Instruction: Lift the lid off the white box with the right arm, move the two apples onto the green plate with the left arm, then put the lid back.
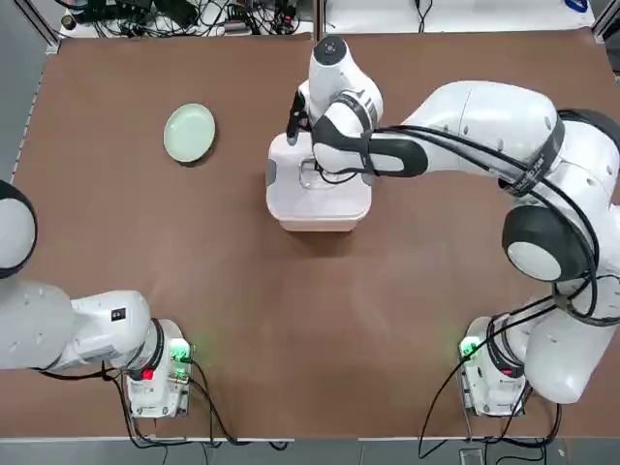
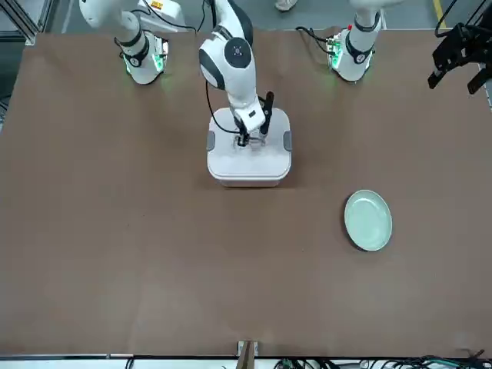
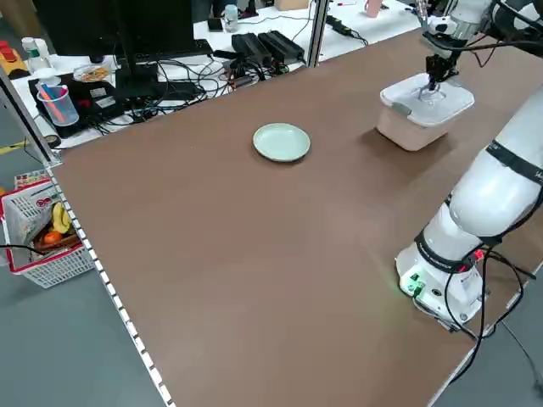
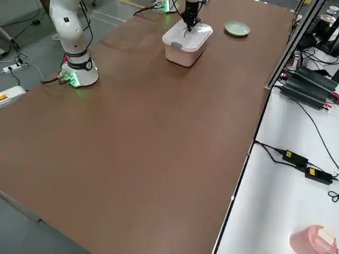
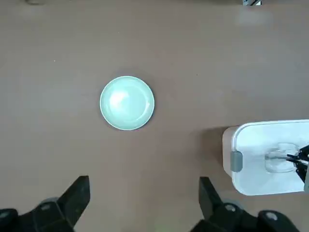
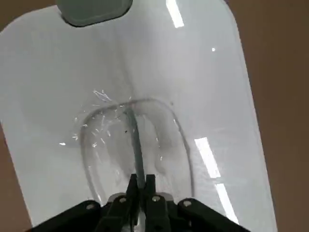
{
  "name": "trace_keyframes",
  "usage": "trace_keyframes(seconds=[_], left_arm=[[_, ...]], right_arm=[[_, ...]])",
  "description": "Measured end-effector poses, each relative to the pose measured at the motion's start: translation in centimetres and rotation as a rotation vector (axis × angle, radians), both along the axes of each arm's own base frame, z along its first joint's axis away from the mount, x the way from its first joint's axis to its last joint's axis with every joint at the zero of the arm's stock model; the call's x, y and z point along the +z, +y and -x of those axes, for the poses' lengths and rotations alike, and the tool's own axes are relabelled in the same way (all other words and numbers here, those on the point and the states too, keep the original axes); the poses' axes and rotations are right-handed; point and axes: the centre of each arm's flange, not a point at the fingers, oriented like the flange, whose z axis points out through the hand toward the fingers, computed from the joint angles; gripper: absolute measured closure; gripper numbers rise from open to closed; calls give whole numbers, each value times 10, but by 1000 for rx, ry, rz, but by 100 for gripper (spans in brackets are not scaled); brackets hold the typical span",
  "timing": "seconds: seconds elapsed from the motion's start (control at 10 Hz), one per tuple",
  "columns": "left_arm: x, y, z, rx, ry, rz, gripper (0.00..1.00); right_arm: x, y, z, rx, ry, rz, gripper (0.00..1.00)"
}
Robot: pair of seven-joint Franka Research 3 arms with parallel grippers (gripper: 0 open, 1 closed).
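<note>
Top view first: the right arm [image 1: 465, 126] reaches out across the brown worktop [image 1: 291, 329] and its right gripper [image 1: 312, 167] is planted straight down on the middle of the lid [image 1: 334, 199]. Right wrist view tells the story up close: the two fingertips [image 6: 131, 186] are pinched tight together on the thin flat handle [image 6: 135, 145] that stands up in the lid's oval recess, so that gripper is clenched on the lid's handle. One grey side clip [image 6: 94, 10] shows at the lid's edge beyond the fingers.

From the front, the lid sits flat and square on the white box [image 2: 247, 175], with a grey clip on each side, and no gap shows between lid and box. The apples cannot be seen with the box covered.

Over on the robot's left, the green plate [image 1: 189, 133] lies bare on the worktop, well apart from the box. Left wrist view looks down on that plate from high above, with the left gripper [image 5: 145, 198] hanging over bare worktop, its fingers spread wide and holding nothing. The left arm [image 1: 68, 325] is tucked back near its base at the near left edge of the worktop.

Left side view adds a monitor, cables and a red basket [image 3: 47, 242] off the worktop's edge.
</note>
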Motion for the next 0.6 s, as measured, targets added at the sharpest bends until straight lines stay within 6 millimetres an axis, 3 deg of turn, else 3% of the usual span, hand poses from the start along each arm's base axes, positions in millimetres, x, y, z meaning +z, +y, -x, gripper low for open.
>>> trace_keyframes(seconds=[0.3, 0.4, 0.6], left_arm=[[-1, -1, 1, -3, 8, -1, 0], [-1, -1, 1, -2, 12, -1, 0], [-1, -1, 1, -1, 13, -1, 0]], right_arm=[[22, -6, 3, -27, 18, 13, 93], [38, -17, -5, -47, 17, 18, 93], [70, -67, -44, -69, 24, 26, 93]])
